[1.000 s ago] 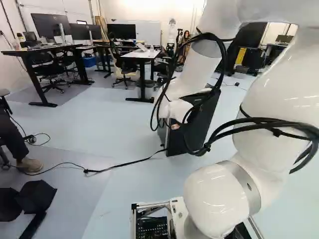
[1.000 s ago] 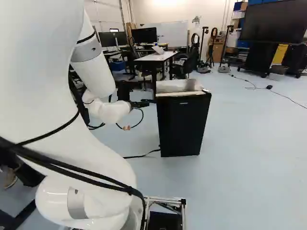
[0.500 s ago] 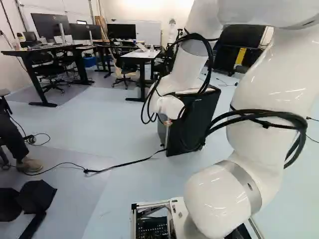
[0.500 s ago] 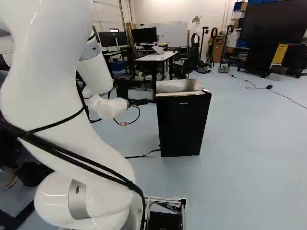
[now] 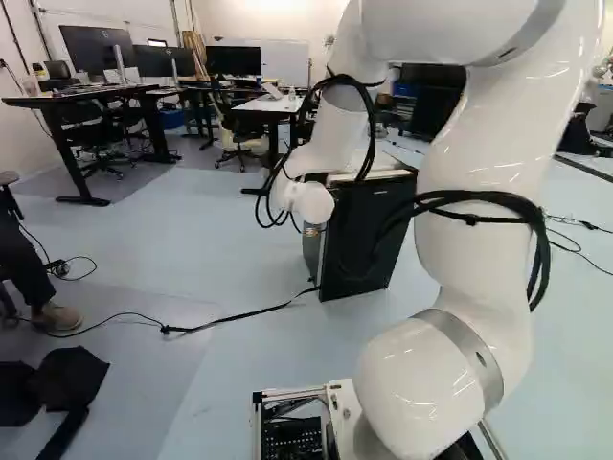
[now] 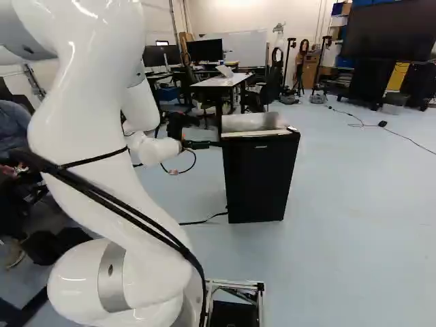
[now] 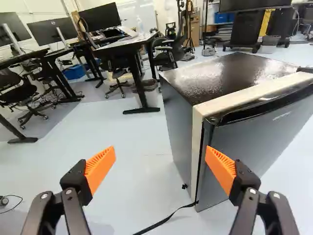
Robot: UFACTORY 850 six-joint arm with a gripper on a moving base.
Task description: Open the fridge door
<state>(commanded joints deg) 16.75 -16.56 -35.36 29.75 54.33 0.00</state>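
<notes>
Pale blue floor (image 7: pixel 142 132) spreads under and around the gripper (image 6: pixel 210 144), whose two fingers stand wide apart. In the wrist view, one orange pad (image 7: pixel 221 170) overlaps the near side edge of the dark fridge door (image 7: pixel 264 132); whether they touch, I cannot tell. Just ahead of the gripper, the fridge (image 7: pixel 230 73) stands upright, its door closed, a pale strip (image 7: pixel 244 99) running between door and cabinet. From near the fridge's foot a black cable (image 7: pixel 168 216) trails over the floor. Farther ahead, past the fridge, come a desk (image 7: pixel 122 45) with an office chair (image 7: pixel 168 53) beside it, and a dark monitor (image 7: pixel 100 17).
</notes>
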